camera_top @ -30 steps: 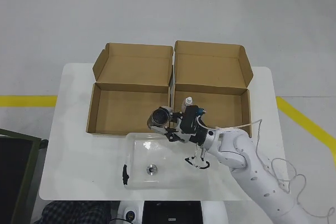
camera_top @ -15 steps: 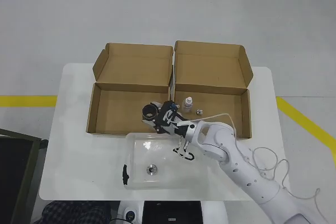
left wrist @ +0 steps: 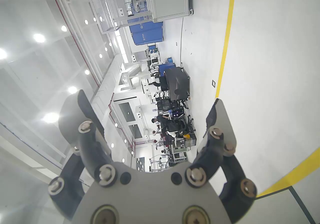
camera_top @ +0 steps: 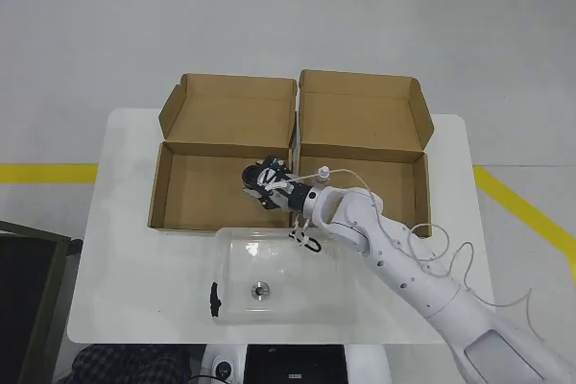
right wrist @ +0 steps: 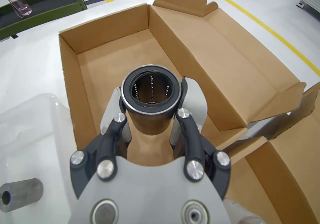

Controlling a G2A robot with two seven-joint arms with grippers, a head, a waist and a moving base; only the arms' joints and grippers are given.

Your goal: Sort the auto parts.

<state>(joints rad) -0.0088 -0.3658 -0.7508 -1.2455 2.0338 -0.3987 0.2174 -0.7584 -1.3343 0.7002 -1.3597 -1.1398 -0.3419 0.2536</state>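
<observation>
right gripper (camera_top: 272, 184): fingers (right wrist: 195, 102) pressed on both sides of a bearing (right wrist: 151, 96), a dark cylinder with a black end ring and rows of balls in the bore. open end faces the wrist camera. it is held over the right end of the left box (camera_top: 187, 192), close to the wall it shares with the right box (camera_top: 384, 192). cannot tell if it touches the box floor.

small white part (camera_top: 322, 174) in the right box, near its left wall.

both boxes lie side by side along the far edge of the table (camera_top: 125, 240), flaps open.

clear bin (camera_top: 232, 252) at the table's near edge, holding a metal sleeve (camera_top: 260, 289). black part (camera_top: 213, 299) at the bin's left rim.

left gripper (left wrist: 150, 102): fingers spread, nothing between them, pointing out at the room.
</observation>
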